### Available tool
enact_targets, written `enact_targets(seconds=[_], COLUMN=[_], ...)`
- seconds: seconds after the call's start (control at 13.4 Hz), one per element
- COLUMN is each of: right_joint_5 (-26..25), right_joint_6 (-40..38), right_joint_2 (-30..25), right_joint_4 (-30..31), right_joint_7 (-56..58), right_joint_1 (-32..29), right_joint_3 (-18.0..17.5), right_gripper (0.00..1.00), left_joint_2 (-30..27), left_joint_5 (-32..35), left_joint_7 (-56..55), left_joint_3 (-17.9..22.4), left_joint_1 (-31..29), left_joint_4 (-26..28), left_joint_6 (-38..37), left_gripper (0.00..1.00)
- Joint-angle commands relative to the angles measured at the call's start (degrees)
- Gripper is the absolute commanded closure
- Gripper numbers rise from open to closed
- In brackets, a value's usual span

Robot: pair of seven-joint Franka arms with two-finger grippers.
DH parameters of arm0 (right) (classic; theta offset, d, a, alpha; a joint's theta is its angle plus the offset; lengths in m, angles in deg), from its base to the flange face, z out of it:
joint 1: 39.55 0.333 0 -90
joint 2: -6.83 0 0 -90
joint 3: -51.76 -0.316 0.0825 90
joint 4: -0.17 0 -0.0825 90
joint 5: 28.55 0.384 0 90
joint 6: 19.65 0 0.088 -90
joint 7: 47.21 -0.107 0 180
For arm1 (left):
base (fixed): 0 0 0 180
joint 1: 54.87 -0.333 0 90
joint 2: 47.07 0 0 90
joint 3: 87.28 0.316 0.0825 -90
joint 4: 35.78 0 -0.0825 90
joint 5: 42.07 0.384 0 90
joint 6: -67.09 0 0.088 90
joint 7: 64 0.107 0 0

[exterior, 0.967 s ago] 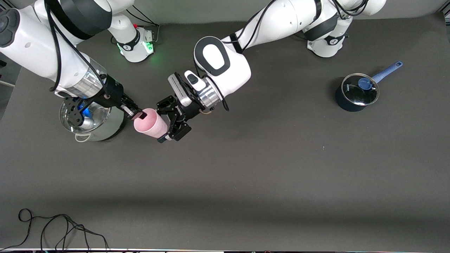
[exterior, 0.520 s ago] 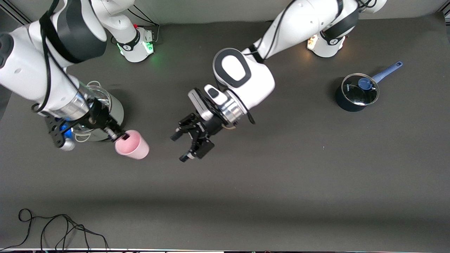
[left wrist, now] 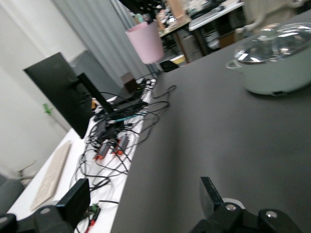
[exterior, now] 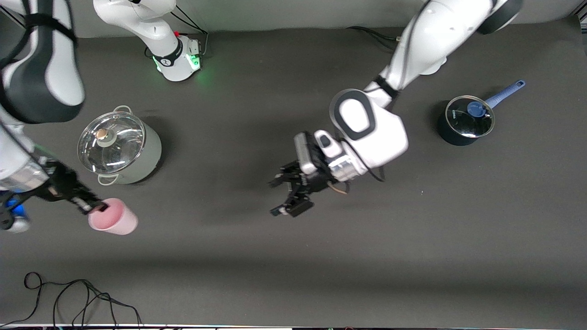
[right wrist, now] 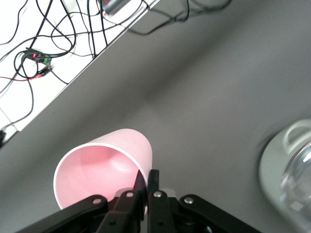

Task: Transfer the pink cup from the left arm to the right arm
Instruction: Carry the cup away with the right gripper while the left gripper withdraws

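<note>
Front: right gripper [exterior: 94, 208] is pinched on the pink cup [exterior: 113, 222] rim, over the table's right-arm end | left gripper [exterior: 286, 195] is spread empty | Right wrist: wall is clamped, one finger inside.

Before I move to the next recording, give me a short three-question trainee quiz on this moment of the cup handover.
1. Which claw holds the small pale-pink plastic cup?
2. True or false: the left claw is shut on the cup.
3. The round silver pot with a glass lid stands toward which arm's end of the table: A) left, B) right?

Key:
1. The right claw, with its fingers pinching the cup's rim, one inside and one outside.
2. False. It is open, empty, and over bare table mid-table.
3. B. The dark blue saucepan stands toward the left arm's end.
</note>
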Motion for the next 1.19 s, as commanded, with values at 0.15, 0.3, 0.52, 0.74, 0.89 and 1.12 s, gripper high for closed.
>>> enact_targets(seconds=[0.15, 0.3, 0.52, 0.74, 0.89, 1.12], right_joint_5=[-0.49, -0.67, -6.28, -6.12, -5.86, -3.67], right_joint_6=[-3.33, -6.76, -9.93, -9.15, -8.1, 0.4], right_joint_2=[0.6, 0.51, 0.77, 5.67, 10.24, 16.48], right_joint_4=[-1.89, -1.81, -1.37, -1.8, -3.64, -3.65], right_joint_7=[29.32, 44.09, 54.78, 55.85, 55.85, 55.59], right_joint_1=[-9.6, -12.78, -13.58, -13.49, -14.72, -14.81], right_joint_3=[-0.19, -0.01, 0.6, 0.69, 0.6, 0.43], right_gripper=[1.0, 1.0, 1.0, 1.0, 1.0, 1.0], left_joint_2=[-10.46, -11.86, -14.32, -15.99, -17.74, -24.23], left_joint_5=[15.23, 22.09, 38.32, 51.61, 59.44, 70.34], left_joint_7=[-1.04, -1.39, -8.4, -15.0, -20.27, -30.18], left_joint_3=[0.17, 0.26, 0.34, 0.34, 0.34, 0.43], left_joint_1=[-17.74, -23.64, -32.08, -36.75, -38.6, -40.1], left_joint_4=[15.9, 15.9, 14.16, 10.64, 8.62, 8.52], left_joint_6=[-25.45, -35.31, -50.51, -62.65, -69.78, -77.34], left_gripper=[0.0, 0.0, 0.0, 0.0, 0.0, 0.0])
